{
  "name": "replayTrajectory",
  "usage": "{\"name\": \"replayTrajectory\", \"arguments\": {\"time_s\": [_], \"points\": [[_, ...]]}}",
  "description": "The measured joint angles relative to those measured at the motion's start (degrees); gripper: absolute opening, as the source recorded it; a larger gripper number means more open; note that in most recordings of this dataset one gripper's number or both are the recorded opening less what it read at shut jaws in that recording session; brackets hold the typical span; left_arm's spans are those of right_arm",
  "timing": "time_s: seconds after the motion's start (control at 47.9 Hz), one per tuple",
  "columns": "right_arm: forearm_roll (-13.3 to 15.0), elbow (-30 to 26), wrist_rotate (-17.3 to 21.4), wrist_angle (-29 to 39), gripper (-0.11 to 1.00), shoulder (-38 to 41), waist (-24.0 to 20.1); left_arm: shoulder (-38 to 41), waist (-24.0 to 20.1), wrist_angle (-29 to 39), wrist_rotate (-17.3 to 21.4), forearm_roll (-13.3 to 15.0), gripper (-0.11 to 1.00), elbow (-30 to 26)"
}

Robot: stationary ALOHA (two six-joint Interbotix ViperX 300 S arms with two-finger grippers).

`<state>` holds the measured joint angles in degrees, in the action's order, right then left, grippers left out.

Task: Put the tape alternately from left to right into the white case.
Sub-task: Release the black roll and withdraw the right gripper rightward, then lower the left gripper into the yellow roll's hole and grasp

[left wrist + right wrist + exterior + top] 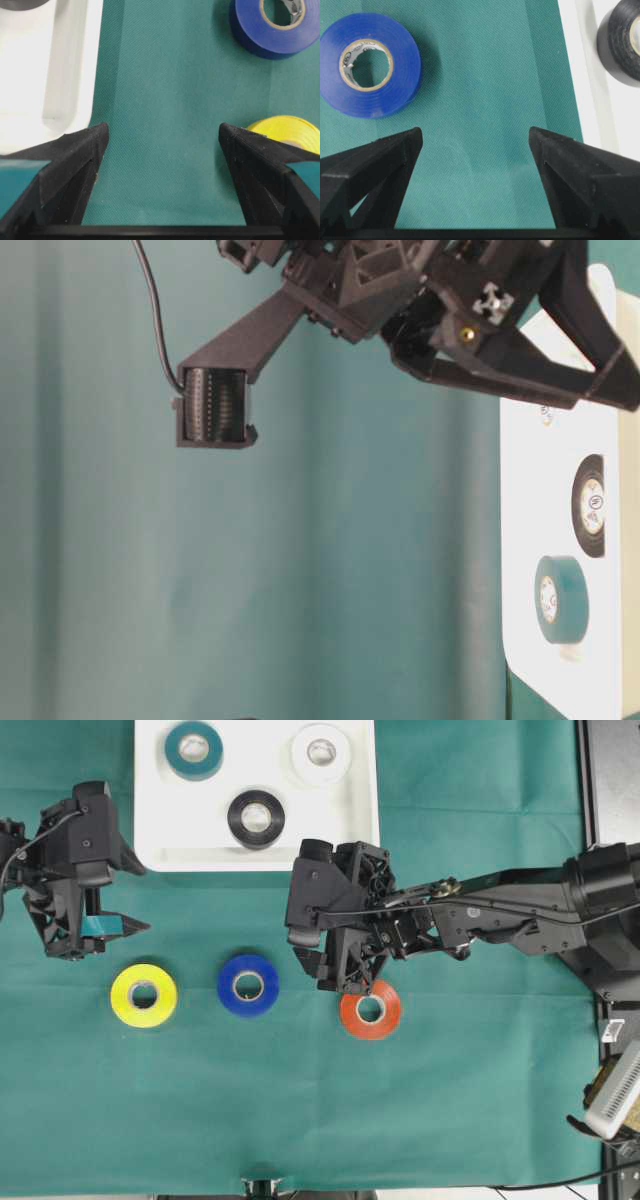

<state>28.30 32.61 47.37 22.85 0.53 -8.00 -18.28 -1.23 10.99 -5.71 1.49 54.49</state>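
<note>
The white case (160,830) holds a teal roll (193,750), a white roll (320,753) and a black roll (256,817). On the green cloth lie a yellow roll (144,995), a blue roll (248,985) and a red-orange roll (371,1010) in a row. My left gripper (140,898) hovers open between the case and the yellow roll (290,132), with only cloth between its fingers (162,132). My right gripper (297,910) stands open between the case and the red-orange roll, with bare cloth between its fingers (475,137). The blue roll (370,65) lies ahead to its left and the black roll (622,42) to its right.
The case's rim (75,75) runs close by the left gripper's left finger. A black frame (610,780) borders the table on the right, with a pale device (615,1090) below it. In the table-level view the case (545,450) shows the black (590,505) and teal (560,598) rolls.
</note>
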Motion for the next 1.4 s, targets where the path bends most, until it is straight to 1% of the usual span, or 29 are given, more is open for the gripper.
{"name": "replayTrajectory", "arguments": {"time_s": [0.125,0.418,0.564,0.815,1.17,1.399], "points": [[0.6,0.1,0.0,-0.7,0.78,0.0,0.1,0.0,1.0,0.1,-1.1,0.0,1.00,0.0],[1.9,0.2,0.0,-1.1,0.78,0.0,0.1,0.0,7.7,0.8,-1.1,0.1,1.00,0.0],[2.4,0.3,0.0,-1.1,0.78,-0.1,0.1,0.0,10.0,0.9,-1.3,0.1,1.00,0.0],[2.5,0.3,0.0,-1.1,0.78,0.0,0.0,2.0,10.9,0.9,-1.2,0.0,1.00,0.0],[2.4,0.4,0.0,-1.1,0.78,0.0,0.1,8.3,10.9,0.8,-1.3,0.0,1.00,-1.3],[2.4,0.4,0.0,-1.1,0.78,-0.1,0.1,12.6,12.0,0.6,-1.3,0.1,1.00,-2.9]]}}
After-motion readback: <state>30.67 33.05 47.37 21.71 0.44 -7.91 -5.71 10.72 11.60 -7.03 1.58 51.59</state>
